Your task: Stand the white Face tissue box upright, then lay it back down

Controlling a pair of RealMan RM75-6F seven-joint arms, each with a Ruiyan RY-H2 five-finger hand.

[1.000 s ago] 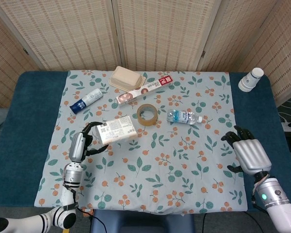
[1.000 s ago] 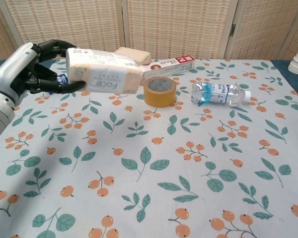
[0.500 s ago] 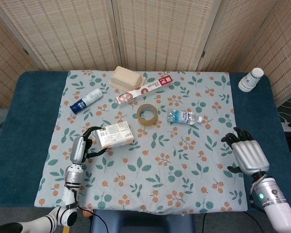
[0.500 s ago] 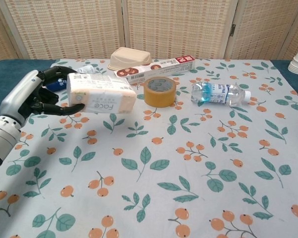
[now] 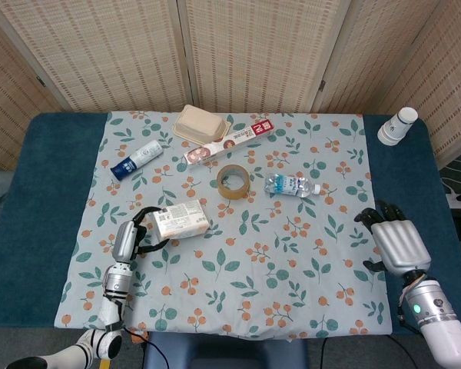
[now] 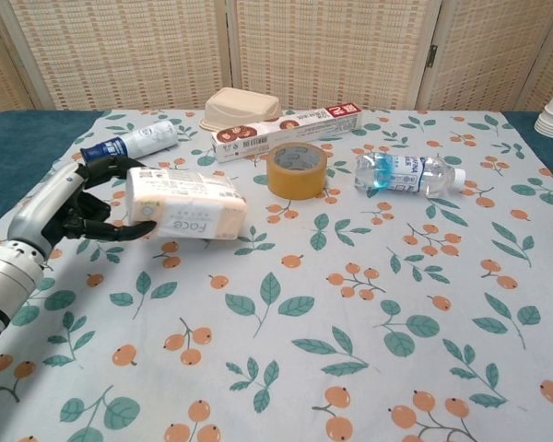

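Note:
The white Face tissue box (image 5: 181, 219) (image 6: 185, 203) lies lengthwise low over the floral cloth at the left, its "Face" print upright in the chest view. My left hand (image 5: 131, 237) (image 6: 63, 204) grips the box's left end, with fingers behind the back side and thumb against the front face. Whether the box rests on the cloth cannot be told. My right hand (image 5: 396, 243) hovers at the table's right edge with fingers apart, holding nothing. It does not appear in the chest view.
A tape roll (image 5: 233, 181) (image 6: 297, 169) and a water bottle (image 5: 291, 185) (image 6: 408, 173) lie right of the box. Behind it are a blue-capped bottle (image 6: 130, 142), a long red carton (image 6: 288, 131) and a beige container (image 6: 240, 106). Paper cups (image 5: 398, 125) stand far right.
My left hand has lowered the tissue box from well above the cloth down to low over it and drawn it toward me. The right hand has barely moved.

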